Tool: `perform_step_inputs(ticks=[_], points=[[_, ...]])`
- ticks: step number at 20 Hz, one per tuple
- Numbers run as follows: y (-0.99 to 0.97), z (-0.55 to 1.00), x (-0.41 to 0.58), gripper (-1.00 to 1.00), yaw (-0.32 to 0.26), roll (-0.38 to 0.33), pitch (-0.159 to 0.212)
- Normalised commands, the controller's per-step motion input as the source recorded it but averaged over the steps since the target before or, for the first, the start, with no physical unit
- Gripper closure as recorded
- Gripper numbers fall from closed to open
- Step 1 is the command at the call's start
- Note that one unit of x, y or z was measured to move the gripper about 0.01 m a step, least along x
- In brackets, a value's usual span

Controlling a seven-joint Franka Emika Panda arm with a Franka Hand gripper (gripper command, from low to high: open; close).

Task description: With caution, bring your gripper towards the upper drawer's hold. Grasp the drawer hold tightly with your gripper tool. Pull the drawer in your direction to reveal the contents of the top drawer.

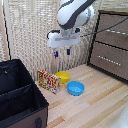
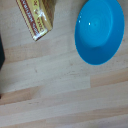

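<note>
In the exterior view my gripper hangs from the bulky white arm, high above the wooden table. Its two fingers are spread apart with nothing between them. It is well to the exterior view's left of the dark brown dresser. The top drawer is closed, and its thin silver hold runs across the front. A black cable crosses in front of that drawer. The wrist view looks straight down at the table and shows neither the fingers nor the dresser.
Below the gripper are a yellow bowl, a blue bowl and a red-and-yellow box. A black bin fills the exterior view's lower left. The lower drawer is closed.
</note>
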Motion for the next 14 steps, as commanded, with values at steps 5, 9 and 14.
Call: perform_step_inputs(ticks=[5,9,14], points=[[0.05,0.13,0.071,-1.0,0.153,-0.249,-0.001],[0.0,0.3,0.111,-1.0,0.163,-0.269,0.0],[0.0,0.33,0.09,-1.0,0.165,-0.264,0.0]])
